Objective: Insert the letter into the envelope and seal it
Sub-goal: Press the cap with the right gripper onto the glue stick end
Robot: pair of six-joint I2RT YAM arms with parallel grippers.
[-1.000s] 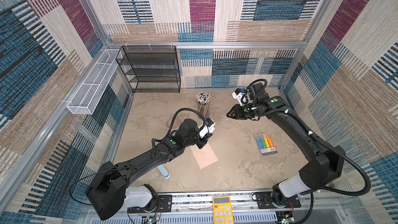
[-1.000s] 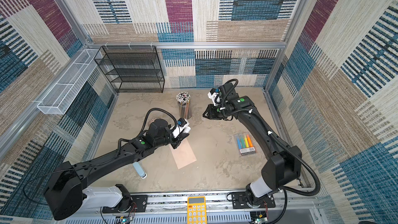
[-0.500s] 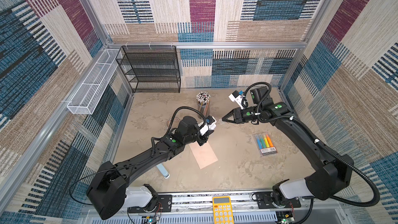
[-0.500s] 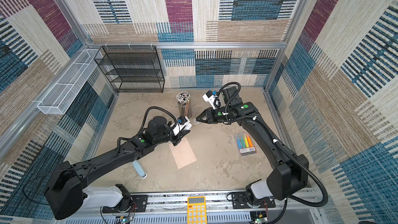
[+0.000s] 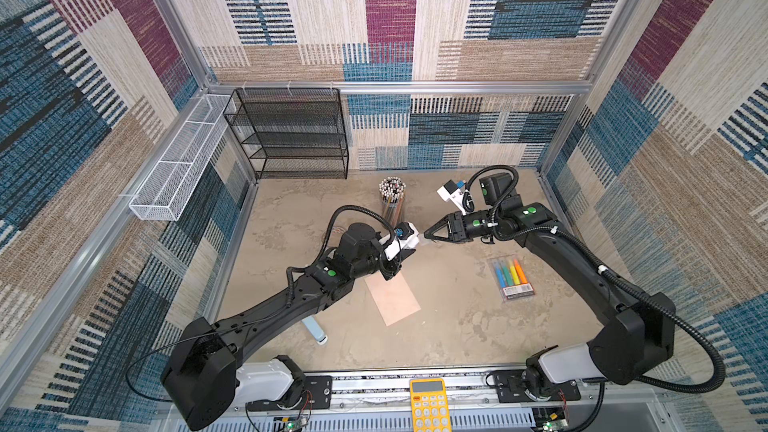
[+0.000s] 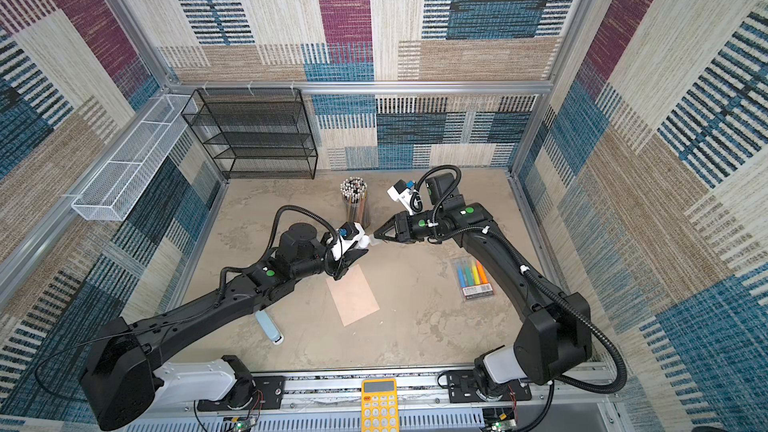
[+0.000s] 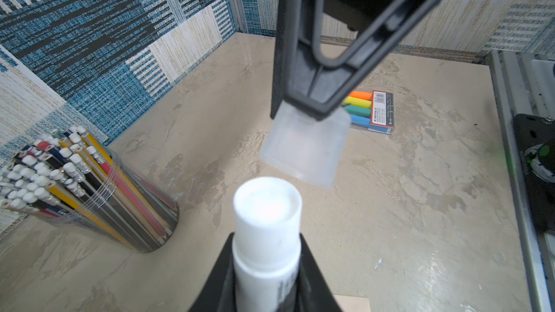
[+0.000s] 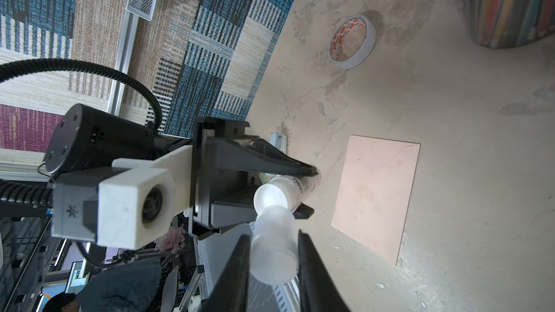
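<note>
The envelope [image 5: 392,299] [image 6: 353,295] [image 8: 378,193] lies flat on the table, a plain peach rectangle, with only a corner [image 7: 351,303] in the left wrist view. The letter is out of view. Just behind the envelope's far end, my left gripper [image 5: 397,265] [image 6: 357,253] [image 7: 265,247] [image 8: 306,193] is shut on a white glue stick [image 7: 267,220] [image 8: 279,193] with its top bare. My right gripper [image 5: 428,235] [image 6: 377,236] [image 7: 303,112] [image 8: 273,247] is shut on its translucent cap [image 7: 303,148] [image 8: 271,235]. The cap is right at the stick's tip; contact is unclear.
A clear cup of pencils [image 5: 390,201] stands behind the grippers. A pack of highlighters [image 5: 510,278] lies to the right, a tape roll [image 8: 353,42] to the left, and a pale blue tube [image 5: 313,328] under the left arm. Black mesh shelf [image 5: 291,135] stands at the back left and a yellow calculator [image 5: 428,405] at the front.
My right gripper has swung left and toward me with the cap, ending at the glue stick's tip. The left gripper has barely moved. The envelope is still.
</note>
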